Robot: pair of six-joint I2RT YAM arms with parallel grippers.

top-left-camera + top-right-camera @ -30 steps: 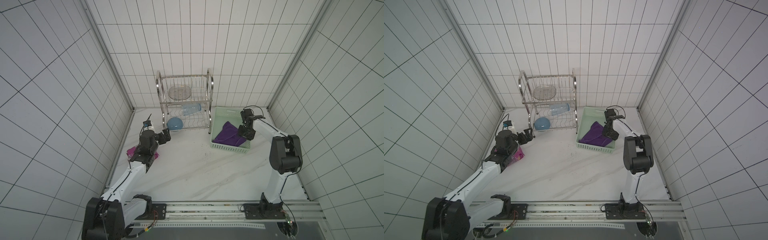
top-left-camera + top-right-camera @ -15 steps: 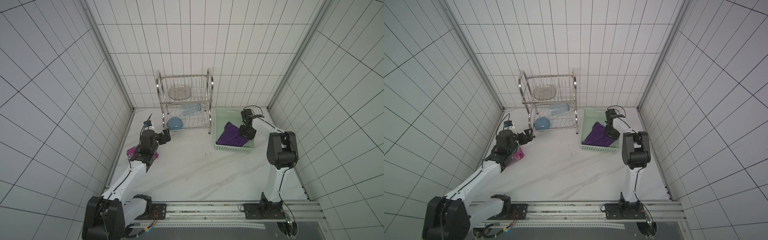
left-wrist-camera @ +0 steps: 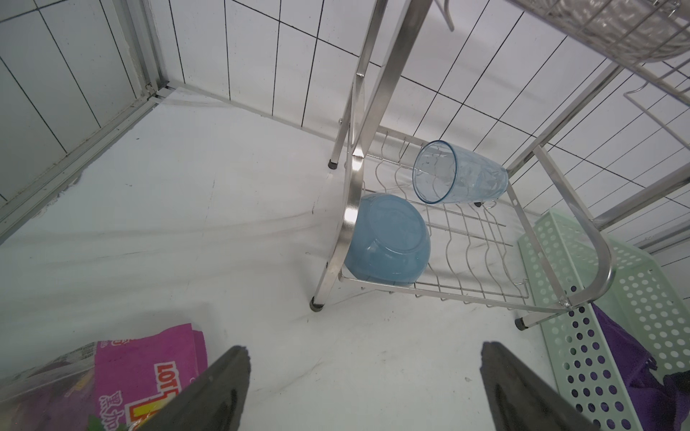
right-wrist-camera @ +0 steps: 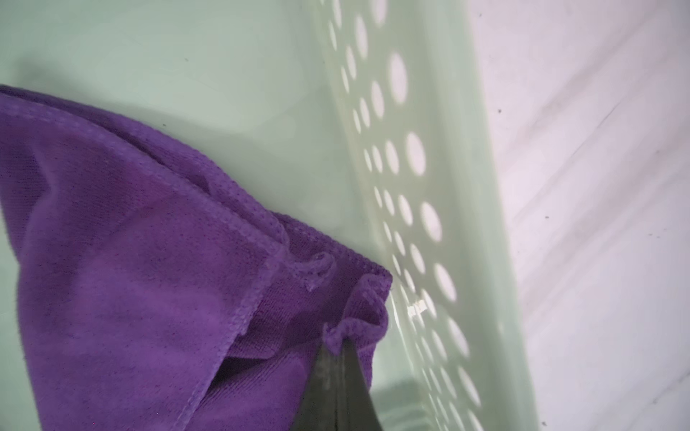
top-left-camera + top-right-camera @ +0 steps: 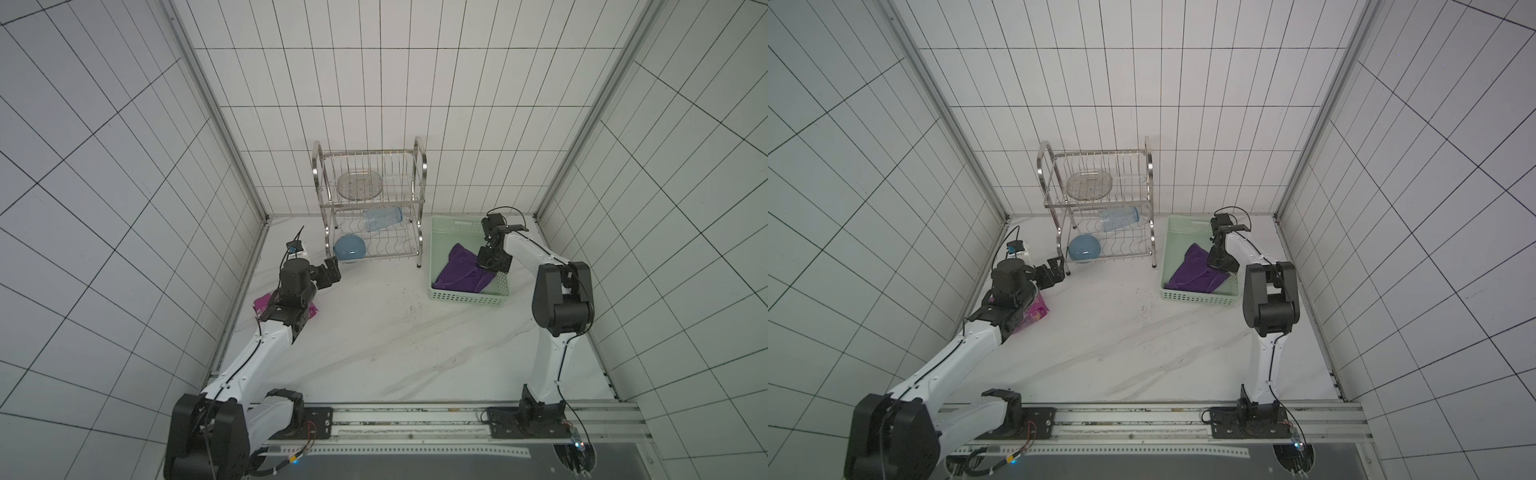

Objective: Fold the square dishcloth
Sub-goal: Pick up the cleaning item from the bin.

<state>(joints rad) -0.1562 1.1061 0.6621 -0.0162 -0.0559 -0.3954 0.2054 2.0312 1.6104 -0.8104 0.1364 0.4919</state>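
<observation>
Currently the square dishcloth (image 5: 459,274) lies crumpled inside the green basket (image 5: 469,297), at the far right of the tabletop (image 5: 374,345). It occupies the near half of the basket. The right tool (image 4: 341,349) has its jaws together, clamped on a puckered fold of the hemmed edge close to a corner. This grip point is just beside the hanging loop (image 4: 316,268) and near the perforated basket wall. The left tool (image 3: 364,349) stands with jaws wide apart and empty, above the tabletop at the left, near the snack packet (image 3: 149,373).

Handling assessment: the cloth appears light, soft and limp, with a napped weave that should not slide easily. It holds no shape and is not fragile. A pinch on a single thin layer may pull free. The recommended hold is the stitched hem at a corner, where the fabric is thickest. Lifting should clear the basket wall so that the basket is not dragged. Folding calls for a flat spread on open tabletop.
</observation>
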